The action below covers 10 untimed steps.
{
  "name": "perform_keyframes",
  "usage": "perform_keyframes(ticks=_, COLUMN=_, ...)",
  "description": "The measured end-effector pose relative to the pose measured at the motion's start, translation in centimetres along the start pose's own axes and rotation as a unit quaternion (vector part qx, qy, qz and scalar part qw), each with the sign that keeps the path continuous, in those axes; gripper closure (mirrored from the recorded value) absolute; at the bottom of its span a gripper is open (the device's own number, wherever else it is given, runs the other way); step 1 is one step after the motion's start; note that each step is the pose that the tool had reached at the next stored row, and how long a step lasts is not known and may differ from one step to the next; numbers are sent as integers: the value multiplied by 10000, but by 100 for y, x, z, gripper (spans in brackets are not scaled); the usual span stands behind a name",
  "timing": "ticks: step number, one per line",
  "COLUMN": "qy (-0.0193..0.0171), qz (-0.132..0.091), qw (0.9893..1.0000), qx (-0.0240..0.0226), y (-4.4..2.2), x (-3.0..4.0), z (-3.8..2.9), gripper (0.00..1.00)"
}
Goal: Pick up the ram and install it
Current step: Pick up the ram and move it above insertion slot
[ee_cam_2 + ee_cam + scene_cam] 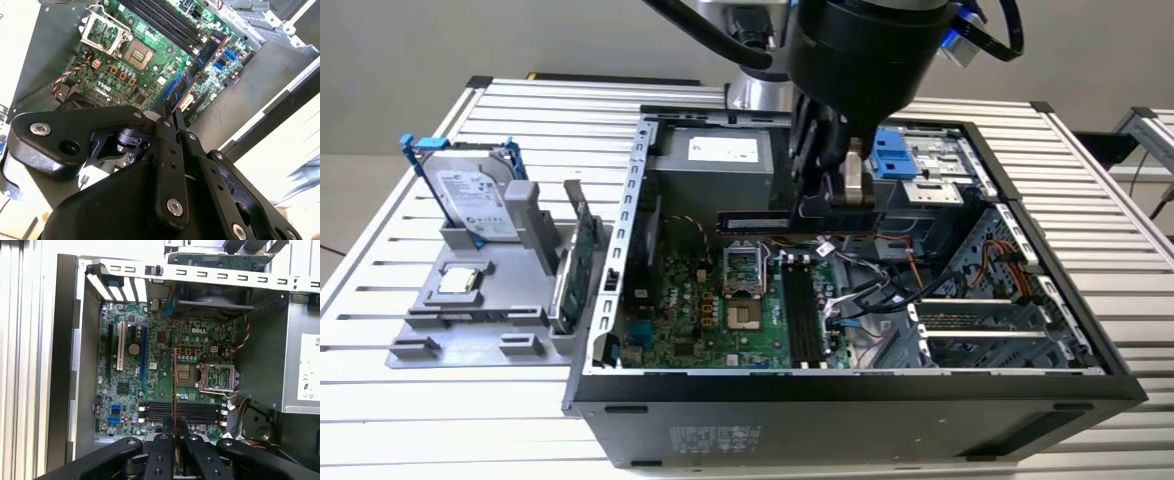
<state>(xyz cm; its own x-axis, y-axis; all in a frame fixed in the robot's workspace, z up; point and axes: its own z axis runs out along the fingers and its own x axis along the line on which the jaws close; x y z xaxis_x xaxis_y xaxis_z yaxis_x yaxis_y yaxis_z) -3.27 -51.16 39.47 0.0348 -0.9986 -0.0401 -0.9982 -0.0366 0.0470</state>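
Presently, left of the computer case, a hard drive stands in a grey holder. Over the case, above its memory slots, the end effector clamps the ram near its middle. The ram is judged light, stiff and fragile; grip the flat faces and avoid the contacts.

Table was ribbed bare metal, satin. Computer case was matt black outside, dull grey sheet metal inside. Motherboard looked glossy green. Ram was dark, matt board. Gripper was matt black with bright metal screws. Holder was matt grey plastic.
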Motion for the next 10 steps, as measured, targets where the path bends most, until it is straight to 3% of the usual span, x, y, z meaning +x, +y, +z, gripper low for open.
perform_keyframes(ticks=10, qy=0, qz=0, qw=10000, qx=0, y=-70, x=2, z=-3, gripper=100)
